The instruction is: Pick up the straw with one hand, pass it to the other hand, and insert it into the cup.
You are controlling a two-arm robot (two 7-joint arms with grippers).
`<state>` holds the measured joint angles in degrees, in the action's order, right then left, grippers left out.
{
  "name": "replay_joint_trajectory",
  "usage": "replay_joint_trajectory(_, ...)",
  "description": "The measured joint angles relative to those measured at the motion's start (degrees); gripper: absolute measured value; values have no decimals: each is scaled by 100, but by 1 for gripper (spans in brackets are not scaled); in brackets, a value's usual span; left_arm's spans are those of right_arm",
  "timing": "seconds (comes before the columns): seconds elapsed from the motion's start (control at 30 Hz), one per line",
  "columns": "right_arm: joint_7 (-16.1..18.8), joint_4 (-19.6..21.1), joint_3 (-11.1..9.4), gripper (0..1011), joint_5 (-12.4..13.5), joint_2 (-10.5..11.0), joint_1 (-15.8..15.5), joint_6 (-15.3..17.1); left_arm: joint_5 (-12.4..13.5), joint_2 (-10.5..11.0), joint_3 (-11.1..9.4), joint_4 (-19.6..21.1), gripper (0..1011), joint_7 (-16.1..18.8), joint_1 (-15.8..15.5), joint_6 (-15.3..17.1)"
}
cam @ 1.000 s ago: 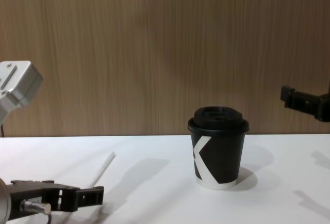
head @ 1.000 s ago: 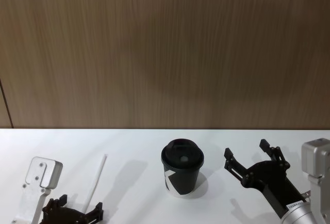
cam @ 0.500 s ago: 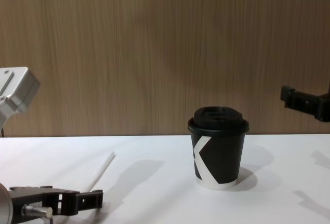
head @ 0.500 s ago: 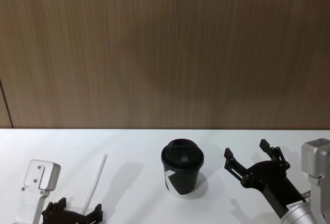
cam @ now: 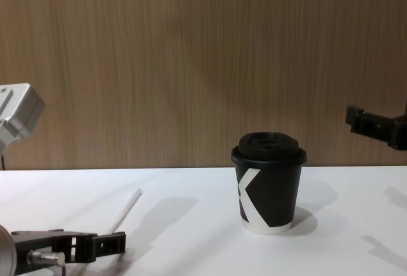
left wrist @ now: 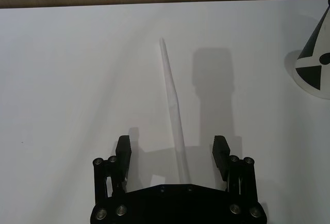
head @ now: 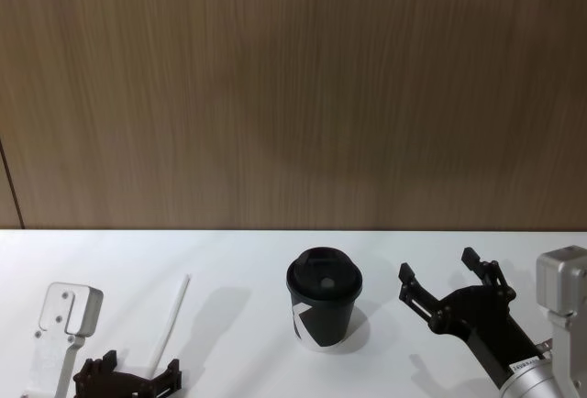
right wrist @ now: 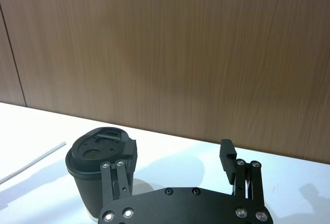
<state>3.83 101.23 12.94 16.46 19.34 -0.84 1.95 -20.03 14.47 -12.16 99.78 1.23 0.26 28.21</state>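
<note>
White paper on a white surface point(head: 248, 260) is my first worry. The straw point(left wrist: 172, 105) lies flat, well to the left of the cup point(head: 324, 311). Its near end runs between the wide-open fingers point(left wrist: 122, 149) of my left end effector point(left wrist: 171, 149), which holds nothing. The fingers straddle the straw, clear of it on both sides.

Something this thin and light could roll or skid aside as the fingers close. The tips could also scrape the surface and pin it rather than lift it. A grip this close to one end would, I judge, leave a long free length to droop or swing, which would make the handover awkward.

My right end effector point(head: 440, 274) hangs open and empty near the cup on its right, raised off the surface. A careless reach across could tip the cup. The small hole in the lid point(head: 324, 274) leaves little margin for insertion.
</note>
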Motion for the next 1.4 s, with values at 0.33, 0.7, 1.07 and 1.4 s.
replay_joint_trajectory(0.33,0,0,0,1001,0,0,0,0,-10,-33,28,-25,996,-9,-6,-1)
replay_joint_trajectory(0.7,0,0,0,1001,0,0,0,0,-10,-44,52,-41,793,-5,-10,-1)
replay_joint_trajectory(1.07,0,0,0,1001,0,0,0,0,-12,-50,52,-47,722,-8,-12,-1)
replay_joint_trajectory(1.4,0,0,0,1001,0,0,0,0,-17,-53,50,-50,656,-12,-9,0)
